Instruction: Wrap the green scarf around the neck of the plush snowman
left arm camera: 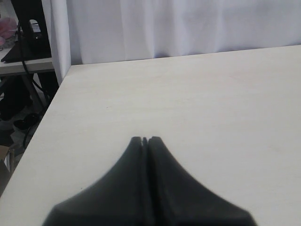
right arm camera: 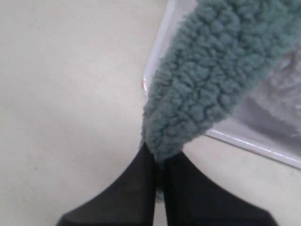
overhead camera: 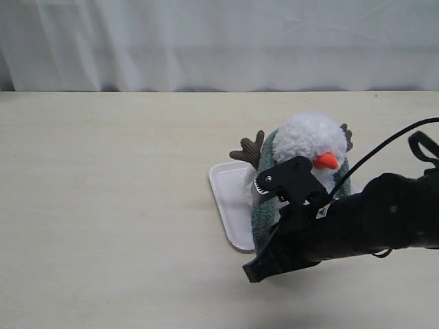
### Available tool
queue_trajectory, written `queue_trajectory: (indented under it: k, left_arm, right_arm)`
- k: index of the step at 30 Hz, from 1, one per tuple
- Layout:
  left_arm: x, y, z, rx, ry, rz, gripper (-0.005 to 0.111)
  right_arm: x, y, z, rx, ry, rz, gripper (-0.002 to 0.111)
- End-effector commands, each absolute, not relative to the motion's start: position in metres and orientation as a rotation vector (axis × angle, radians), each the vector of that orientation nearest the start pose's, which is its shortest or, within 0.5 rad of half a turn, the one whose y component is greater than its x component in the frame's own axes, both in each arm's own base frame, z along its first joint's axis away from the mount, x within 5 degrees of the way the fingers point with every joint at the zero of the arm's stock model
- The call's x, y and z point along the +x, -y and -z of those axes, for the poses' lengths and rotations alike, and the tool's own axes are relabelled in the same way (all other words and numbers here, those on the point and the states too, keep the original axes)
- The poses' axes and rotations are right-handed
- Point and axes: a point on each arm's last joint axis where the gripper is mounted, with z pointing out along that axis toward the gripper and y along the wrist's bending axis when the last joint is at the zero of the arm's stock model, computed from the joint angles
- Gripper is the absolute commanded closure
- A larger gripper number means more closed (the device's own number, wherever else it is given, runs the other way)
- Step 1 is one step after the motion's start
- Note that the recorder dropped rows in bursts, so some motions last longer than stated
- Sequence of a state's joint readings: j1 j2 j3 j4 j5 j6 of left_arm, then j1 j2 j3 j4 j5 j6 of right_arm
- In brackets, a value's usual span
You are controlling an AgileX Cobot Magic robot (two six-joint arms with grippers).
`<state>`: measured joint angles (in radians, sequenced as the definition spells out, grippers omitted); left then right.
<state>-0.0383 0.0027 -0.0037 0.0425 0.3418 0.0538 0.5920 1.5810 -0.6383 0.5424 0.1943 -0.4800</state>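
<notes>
Your right arm stretched low over the counter [overhead camera: 103, 205], gripper [right arm camera: 160, 157] pinched tight on the scarf's [right arm camera: 207, 80] end; the scarf draped the snowman [overhead camera: 309, 137] on the tray [overhead camera: 230, 199]. Left gripper [left arm camera: 145, 140] closed.

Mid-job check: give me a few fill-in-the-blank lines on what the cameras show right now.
The right gripper pinches the end of the green ____.
The plush snowman rests on a white ____.
The snowman's nose is ____.
The left gripper holds ____.
Missing words: scarf; tray; orange; nothing.
</notes>
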Motion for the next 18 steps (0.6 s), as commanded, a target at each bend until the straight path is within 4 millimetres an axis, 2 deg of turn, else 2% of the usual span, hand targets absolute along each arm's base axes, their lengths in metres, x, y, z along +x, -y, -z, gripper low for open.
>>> queue_trajectory:
  k: [1, 6, 11, 15, 18]
  left_arm:
    - [0.054, 0.001, -0.183, 0.117, -1.81, -0.043, 0.107]
    - [0.054, 0.001, -0.183, 0.117, -1.81, -0.043, 0.107]
    - [0.054, 0.001, -0.183, 0.117, -1.81, -0.043, 0.107]
    - [0.054, 0.001, -0.183, 0.117, -1.81, -0.043, 0.107]
    - [0.054, 0.001, -0.183, 0.117, -1.81, -0.043, 0.107]
  right_arm:
    - [0.211, -0.152, -0.167, -0.859, -2.504, -0.299, 0.104]
    - [0.207, -0.135, -0.183, -0.925, -2.51, -0.084, 0.104]
    - [0.213, -0.115, -0.203, -0.787, -2.545, 0.193, 0.104]
    - [0.216, -0.108, -0.206, -0.674, -2.532, 0.278, 0.104]
    - [0.216, -0.106, -0.2, -0.685, -2.547, 0.312, 0.104]
